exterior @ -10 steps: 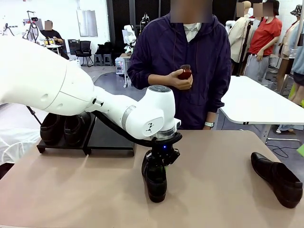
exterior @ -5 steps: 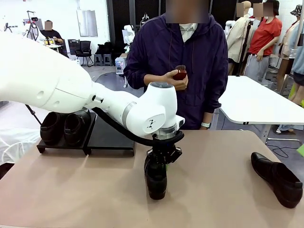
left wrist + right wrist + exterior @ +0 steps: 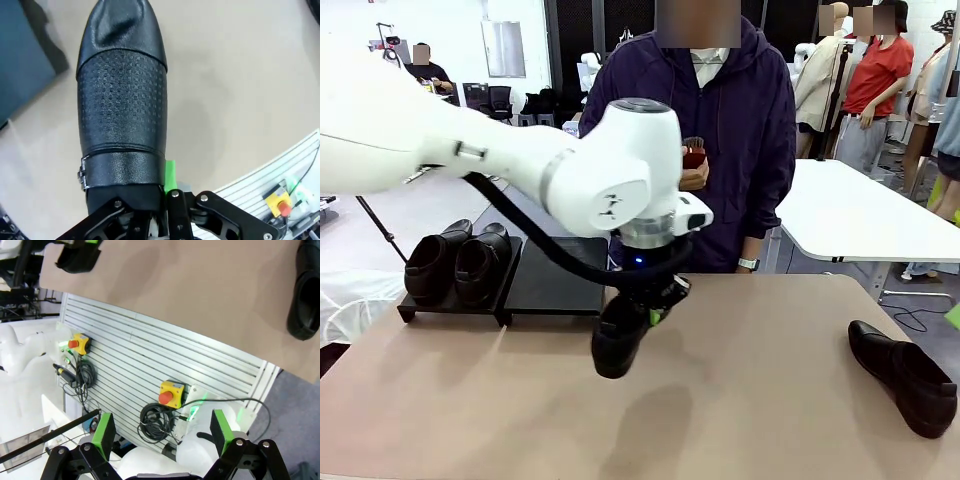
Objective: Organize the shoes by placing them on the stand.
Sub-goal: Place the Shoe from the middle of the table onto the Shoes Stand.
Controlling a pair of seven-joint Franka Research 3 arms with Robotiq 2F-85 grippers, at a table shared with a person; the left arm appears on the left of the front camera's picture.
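Stand (image 3: 556,285) at 10 o'clock w/ shoe pair (image 3: 458,262), L gripper (image 3: 650,308) pinching slip-on shoe (image 3: 618,342) collar, heel hanging at 7 o'clock

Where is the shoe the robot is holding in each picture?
Front view: held shoe hangs mid-picture under the left pincer.
Left wrist view: held shoe looms large, left of middle, toe up.
Right wrist view: held shoe sits small, top-left corner.
Shared landmark: the tan tabletop beneath it.
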